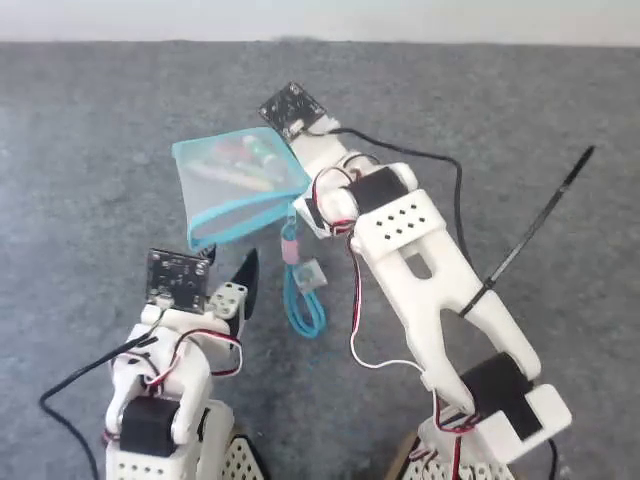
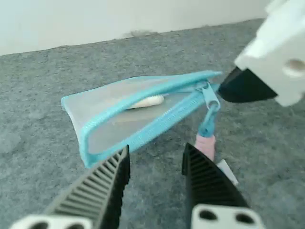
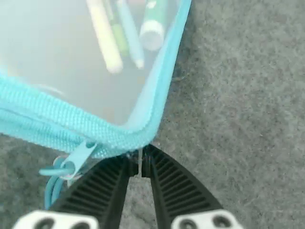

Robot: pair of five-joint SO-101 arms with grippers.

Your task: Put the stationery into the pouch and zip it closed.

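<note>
While the right gripper [image 3: 141, 160] has its two black fingers pressed together, it pinches the small tab at the zipper-end corner of the teal mesh pouch [image 3: 66, 71], with no gap showing between the jaws. Just beside that corner the zipper pull [image 3: 78, 156] hangs off the slider, and the zip is open, its two toothed edges gaping apart. Through the mesh lie the stationery pieces: a pale yellow pen [image 3: 106, 40], a light blue pen [image 3: 128, 33] and a green marker [image 3: 155, 21] with a white cap, all inside the pouch. From above, the right arm [image 1: 420, 250] stretches from the near right edge of the table towards its middle, and the pouch sits at the gripper's tip, one end tilted up from the surface.

Facing the pouch's long zipper edge, the left gripper [image 2: 156, 152] stands partly open with nothing between its ribbed fingers, near the pouch but apart from it. Below the slider dangle a pink charm [image 1: 290, 245], a small pale tag [image 1: 308, 275] and a loop of blue cord [image 1: 303, 312], which rest on the grey felt table [image 1: 90, 130] between the two arms.
</note>
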